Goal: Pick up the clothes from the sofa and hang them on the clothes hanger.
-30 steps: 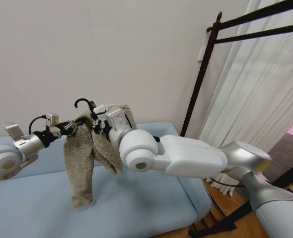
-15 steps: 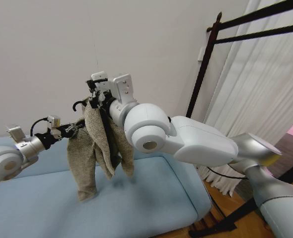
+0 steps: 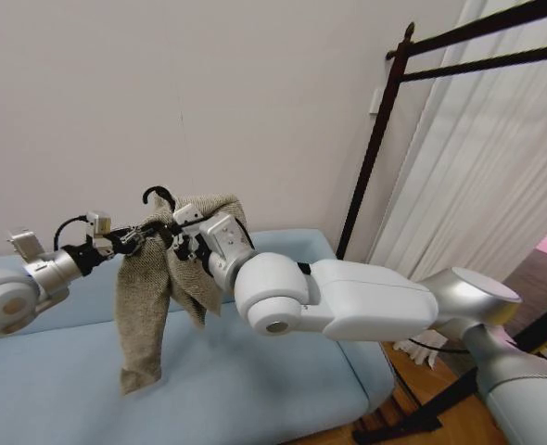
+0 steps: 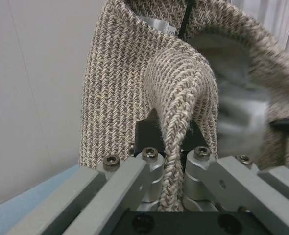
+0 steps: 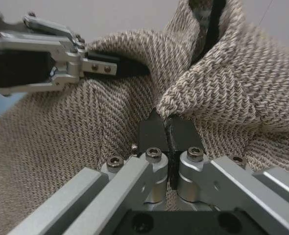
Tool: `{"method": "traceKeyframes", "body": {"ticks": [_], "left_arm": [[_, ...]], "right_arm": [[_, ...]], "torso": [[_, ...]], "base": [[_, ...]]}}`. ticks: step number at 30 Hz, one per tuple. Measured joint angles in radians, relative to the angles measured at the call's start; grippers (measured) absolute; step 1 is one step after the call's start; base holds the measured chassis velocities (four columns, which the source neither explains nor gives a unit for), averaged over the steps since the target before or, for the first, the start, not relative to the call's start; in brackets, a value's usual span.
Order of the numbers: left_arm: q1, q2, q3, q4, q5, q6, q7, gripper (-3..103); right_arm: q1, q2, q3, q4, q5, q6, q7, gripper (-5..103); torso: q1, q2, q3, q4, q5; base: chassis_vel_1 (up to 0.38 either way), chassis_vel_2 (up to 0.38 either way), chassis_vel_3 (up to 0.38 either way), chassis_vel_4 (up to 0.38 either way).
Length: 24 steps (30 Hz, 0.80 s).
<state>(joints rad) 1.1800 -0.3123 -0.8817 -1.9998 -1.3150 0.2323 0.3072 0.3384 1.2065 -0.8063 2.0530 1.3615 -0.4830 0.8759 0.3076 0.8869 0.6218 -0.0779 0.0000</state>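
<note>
Up close, we see left gripper [image 4: 171,141] and right gripper [image 5: 169,129] fingers clamped on the sweater [image 3: 144,297].

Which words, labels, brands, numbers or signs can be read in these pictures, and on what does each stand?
No text can be read anywhere.
The small pale patch on the beige knitted garment, perhaps a sewn label, is too blurred to read.

One knit garment [image 3: 146,297], one black hanger [image 3: 159,189], one sofa [image 3: 255,371], one rack [image 3: 375,139]
</note>
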Motion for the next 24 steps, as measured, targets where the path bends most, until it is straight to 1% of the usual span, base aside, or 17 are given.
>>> {"method": "traceKeyframes", "body": {"ticks": [2,5,7,13,14,15,16,17,20,22,24], "left_arm": [[-0.005,0.001,-0.001,-0.004,-0.005,-0.001,0.004,3],[-0.012,0.005,-0.004,-0.022,-0.020,-0.003,0.012,3],[-0.012,0.006,-0.005,-0.025,-0.024,-0.005,0.013,3],[-0.012,0.011,-0.012,-0.025,-0.032,-0.016,0.036,3],[-0.012,0.013,-0.013,-0.017,-0.033,-0.021,0.044,3],[-0.012,0.014,-0.013,-0.012,-0.033,-0.023,0.050,3],[-0.013,0.014,-0.013,-0.005,-0.033,-0.026,0.058,3],[-0.013,0.014,-0.013,-0.005,-0.033,-0.026,0.058,3],[-0.016,0.011,-0.010,0.034,-0.031,-0.047,0.099,3],[-0.026,0.000,0.004,0.063,-0.032,-0.068,0.122,3],[-0.034,-0.009,0.012,0.076,-0.035,-0.076,0.132,3]], "right_arm": [[-0.003,0.011,-0.003,-0.020,-0.001,0.003,-0.002,0],[-0.010,0.059,0.007,-0.097,0.017,0.009,0.013,0],[-0.009,0.068,0.011,-0.110,0.017,0.010,0.013,0],[-0.004,0.057,0.007,-0.119,-0.008,0.001,0.006,0],[-0.004,0.049,0.007,-0.104,-0.005,-0.004,0.010,-2],[-0.004,0.045,0.007,-0.096,0.000,-0.007,0.013,-2],[-0.002,0.041,0.007,-0.088,0.007,-0.009,0.017,2],[-0.002,0.041,0.007,-0.088,0.007,-0.009,0.017,2],[0.016,0.021,0.018,-0.050,0.052,-0.010,0.044,19],[0.032,0.004,0.023,-0.035,0.075,-0.011,0.048,29],[0.040,-0.003,0.023,-0.032,0.079,-0.011,0.047,29]], "torso": [[0.000,0.000,0.000,0.0000,0.0000],[0.000,0.000,0.000,0.0003,0.0000],[0.000,0.000,0.000,0.0003,0.0000],[0.000,0.000,0.000,0.0001,0.0000],[0.000,0.000,0.000,-0.0002,0.0001],[0.000,0.000,0.000,-0.0002,0.0000],[0.000,0.000,0.000,-0.0002,0.0000],[0.000,0.000,0.000,-0.0002,0.0000],[0.000,0.000,0.000,0.0001,0.0000],[0.000,0.000,0.000,0.0002,0.0000],[0.000,0.000,0.000,0.0001,0.0000]], "base": [[0.000,0.000,0.000,0.000],[0.000,0.000,0.000,0.000],[0.000,0.000,0.000,0.000],[0.000,0.000,0.000,0.000],[0.000,0.000,0.000,0.000],[0.000,0.000,0.000,0.000],[0.000,0.000,0.000,0.000],[0.000,0.000,0.000,0.000],[0.000,0.000,0.000,0.000],[0.000,0.000,0.000,0.000],[0.000,0.000,0.000,0.000]]}}
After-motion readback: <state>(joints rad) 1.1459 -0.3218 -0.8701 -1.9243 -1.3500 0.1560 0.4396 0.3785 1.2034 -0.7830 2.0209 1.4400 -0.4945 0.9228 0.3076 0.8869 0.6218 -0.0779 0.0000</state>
